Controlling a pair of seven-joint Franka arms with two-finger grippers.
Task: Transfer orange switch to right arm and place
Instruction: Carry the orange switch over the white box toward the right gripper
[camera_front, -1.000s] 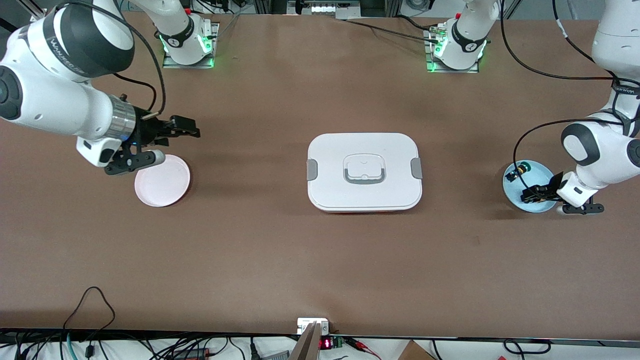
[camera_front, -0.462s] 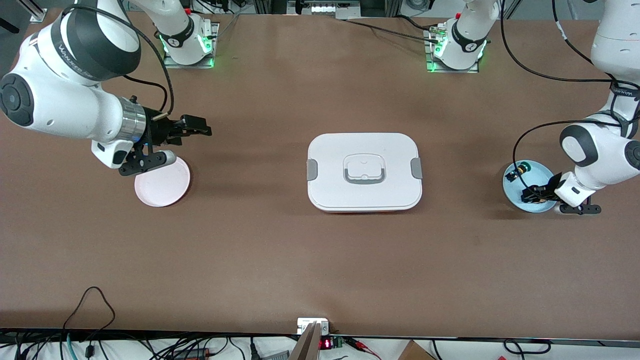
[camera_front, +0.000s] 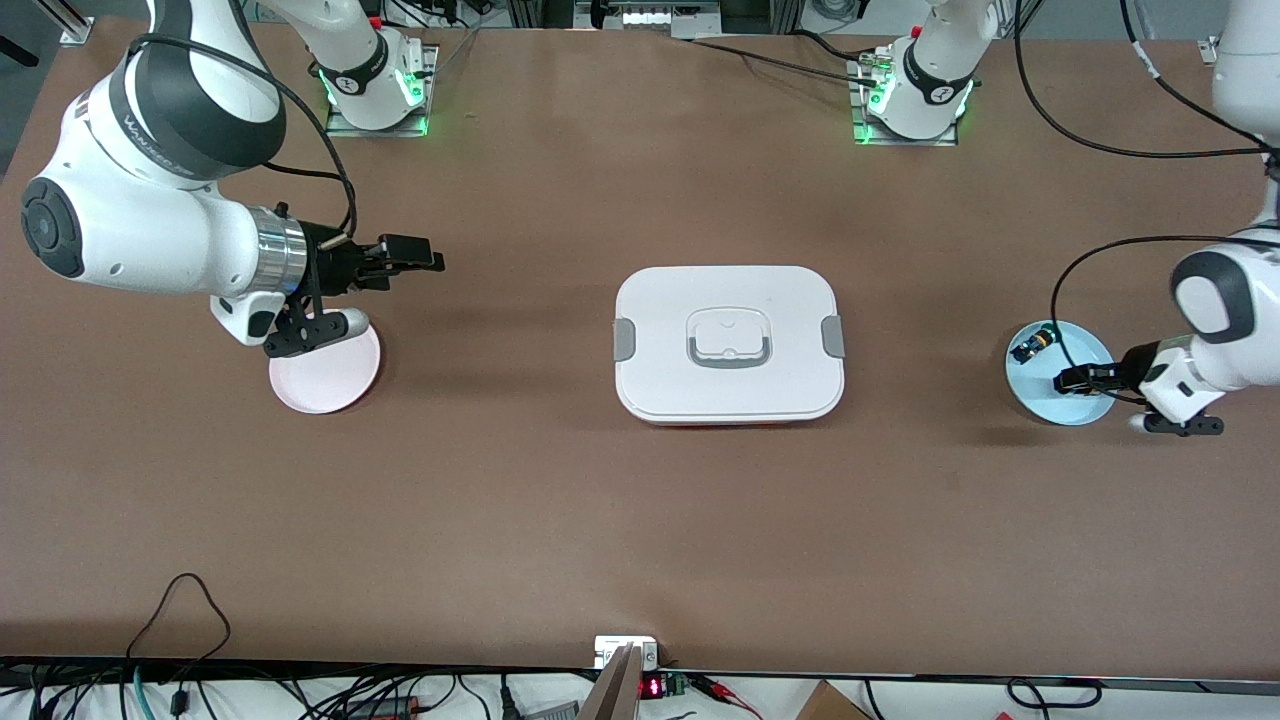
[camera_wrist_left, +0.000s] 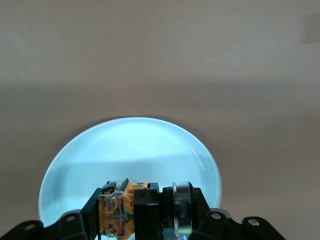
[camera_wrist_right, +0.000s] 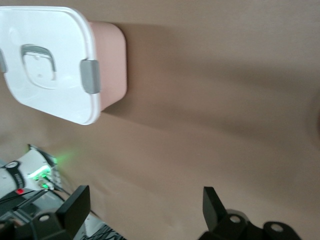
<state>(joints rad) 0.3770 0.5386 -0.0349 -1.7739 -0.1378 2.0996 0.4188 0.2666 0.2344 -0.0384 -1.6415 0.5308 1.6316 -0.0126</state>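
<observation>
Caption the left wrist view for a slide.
Left gripper shut on the orange switch, lifted over the light blue plate.

Bright, even overhead light with soft shadows; the blue plate (camera_wrist_left: 150, 145) glares, close parts blur

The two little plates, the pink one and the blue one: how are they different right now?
The blue plate, at the left arm's end, holds a small green-capped switch; the pink plate, at the right arm's end, holds nothing. Over the blue plate the left gripper is shut on the orange switch; by the pink plate the right gripper is open. Both are round.
</observation>
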